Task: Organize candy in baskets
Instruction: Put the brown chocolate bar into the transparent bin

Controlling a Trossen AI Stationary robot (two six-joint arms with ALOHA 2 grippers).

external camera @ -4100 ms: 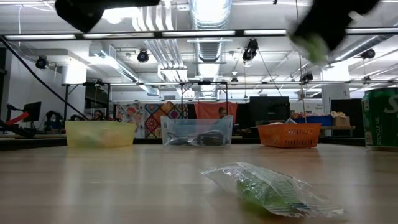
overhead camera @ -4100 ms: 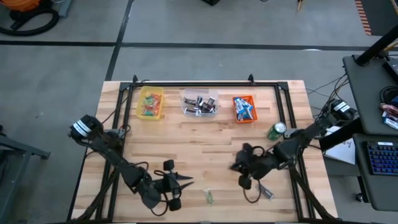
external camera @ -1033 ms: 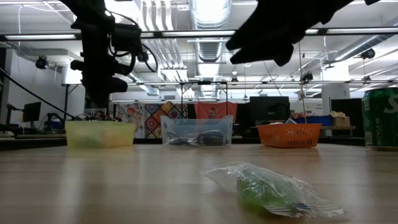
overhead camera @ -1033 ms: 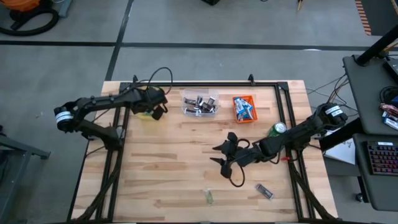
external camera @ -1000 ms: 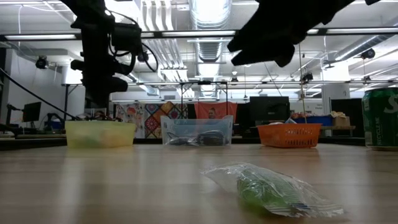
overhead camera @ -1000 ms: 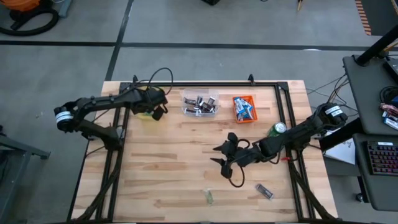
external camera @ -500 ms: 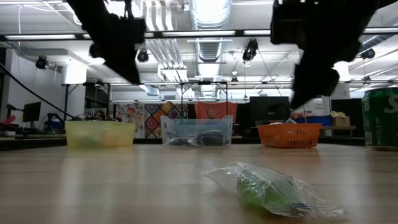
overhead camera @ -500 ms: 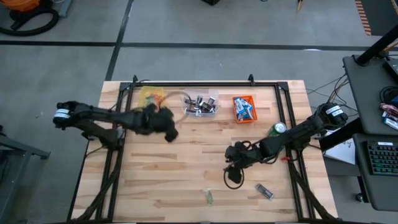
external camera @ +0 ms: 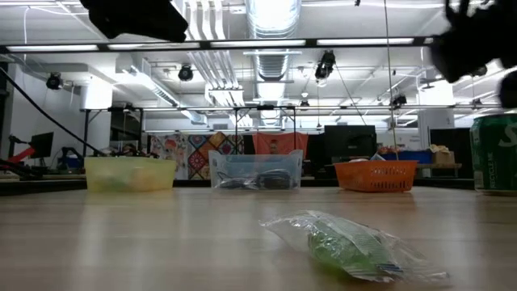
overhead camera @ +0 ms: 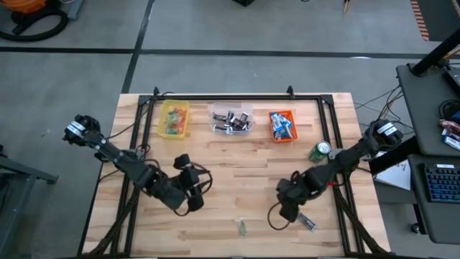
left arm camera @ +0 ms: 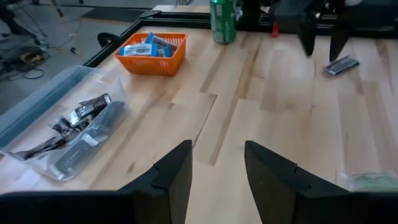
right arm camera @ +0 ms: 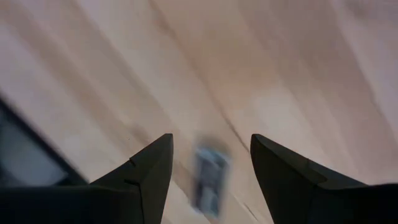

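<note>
Three baskets stand along the far edge: yellow [overhead camera: 174,119], clear [overhead camera: 231,119] with dark wrapped candy, orange [overhead camera: 282,126] with blue-and-white bars. A green candy [overhead camera: 242,228] in a clear wrapper lies near the front edge. A dark wrapped candy [overhead camera: 307,221] lies to its right. My left gripper [overhead camera: 200,185] hangs open and empty above the table's near middle, its fingers [left arm camera: 174,177] apart. My right gripper [overhead camera: 289,208] is open, pointing steeply down just left of the dark candy [right arm camera: 208,177], which shows between its fingers and below them.
A green can [overhead camera: 320,151] stands upright right of the orange basket. A black frame [overhead camera: 223,97] runs along the table's far edge and down both sides. Bare wood lies between the baskets and the loose candy.
My left gripper has swung from above the yellow basket toward the table's near edge and middle, turning to point toward the right. My right gripper has moved toward the near right, sunk a little and tipped downward over the dark candy. The candy and baskets have stayed put.
</note>
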